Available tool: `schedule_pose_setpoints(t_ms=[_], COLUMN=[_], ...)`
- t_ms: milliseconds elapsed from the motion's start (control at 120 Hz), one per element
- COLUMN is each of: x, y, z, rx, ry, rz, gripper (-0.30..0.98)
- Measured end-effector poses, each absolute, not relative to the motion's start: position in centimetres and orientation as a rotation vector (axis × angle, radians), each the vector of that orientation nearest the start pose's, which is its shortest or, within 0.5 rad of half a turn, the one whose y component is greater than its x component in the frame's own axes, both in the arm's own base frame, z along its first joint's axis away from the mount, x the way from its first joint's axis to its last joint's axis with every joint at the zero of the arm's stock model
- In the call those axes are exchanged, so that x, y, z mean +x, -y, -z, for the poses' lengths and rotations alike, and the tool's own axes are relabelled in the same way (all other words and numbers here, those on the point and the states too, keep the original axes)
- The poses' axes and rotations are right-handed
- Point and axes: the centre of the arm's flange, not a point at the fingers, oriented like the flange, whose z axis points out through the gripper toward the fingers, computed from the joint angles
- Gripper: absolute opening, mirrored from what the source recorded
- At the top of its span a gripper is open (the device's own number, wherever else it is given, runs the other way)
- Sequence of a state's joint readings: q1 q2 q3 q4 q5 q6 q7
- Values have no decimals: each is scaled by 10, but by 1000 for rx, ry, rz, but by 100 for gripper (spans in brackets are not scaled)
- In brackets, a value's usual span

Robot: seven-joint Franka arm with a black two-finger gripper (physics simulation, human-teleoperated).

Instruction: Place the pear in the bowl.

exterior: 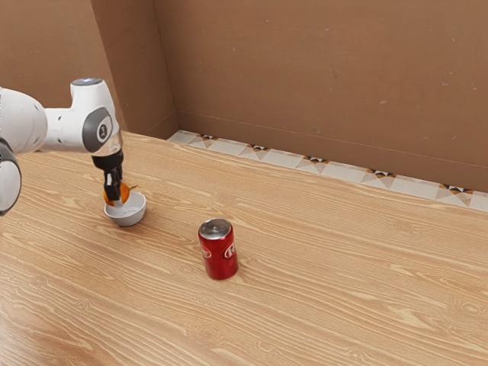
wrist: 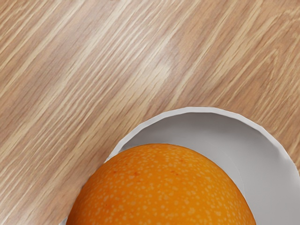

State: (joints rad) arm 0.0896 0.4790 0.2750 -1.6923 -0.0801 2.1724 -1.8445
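The pear (wrist: 161, 187) is pinched by the hand (exterior: 117, 202). The bowl (exterior: 127, 216) is positioned beneath, centred slightly toward the exterior view's right.

We see a red soda can (exterior: 219, 255) upright on the wood-grained table (exterior: 343, 290); well beyond the can, we find patterned floor tiles (exterior: 347, 171) and brown walls (exterior: 320, 76).

Between two obstacles, bowl (exterior: 126, 217) and red can (exterior: 220, 258), a hand could pass
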Motion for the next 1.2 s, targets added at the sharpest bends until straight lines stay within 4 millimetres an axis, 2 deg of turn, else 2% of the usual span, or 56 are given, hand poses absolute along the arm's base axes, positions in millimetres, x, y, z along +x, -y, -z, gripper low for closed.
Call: schedule_pose_setpoints(t_ms=[142,300,500,567,650,725,783,867,983,1108,1200], x=[648,656,659,661,659,656,652,647,646,632,611], y=[-233,-230,-228,-220,-188,-161,-152,-148,-124,-70,-31], z=[-328,-315,-314,-319,-333,-362,-385,-404,-442,-496,-544], rx=[1426,1476,1510,1529,1587,1671,1782,2009,2370,2661,2814], ry=[-2830,-2818,-2794,-2771,-2711,-2634,-2556,-2404,-2082,-1673,-1407], rz=[-113,-103,-113,-110,-71,-45,-32,-20,-30,-27,-53], gripper=[31,35,55,58,62,64,65,66,67,68,68])
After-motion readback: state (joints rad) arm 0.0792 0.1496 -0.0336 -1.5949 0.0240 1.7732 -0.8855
